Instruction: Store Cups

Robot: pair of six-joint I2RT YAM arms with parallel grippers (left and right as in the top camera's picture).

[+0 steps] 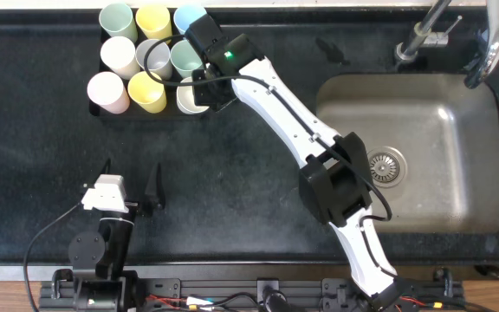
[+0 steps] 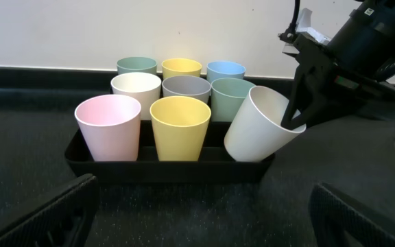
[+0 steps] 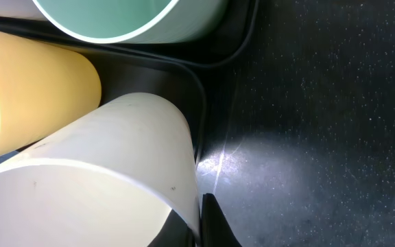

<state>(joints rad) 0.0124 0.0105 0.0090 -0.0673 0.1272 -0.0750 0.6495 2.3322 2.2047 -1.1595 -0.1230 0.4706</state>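
White cup point(image 2: 262, 127) leans in corner spot of tray point(image 2: 81, 156), beside yellow cup point(image 2: 179, 127). Right gripper point(image 2: 295, 118) pinches its rim. Likely last step: stand cup straight, then let go.

The top camera is looking straight down on the worktop point(image 1: 232, 199). The left wrist camera is sitting low near the front edge, facing the tray point(image 2: 177, 170) at the back-left corner from well off. The right wrist camera is looking down close on the tray's corner and the tilted white cup point(image 3: 101, 151), which all three views are sharing.
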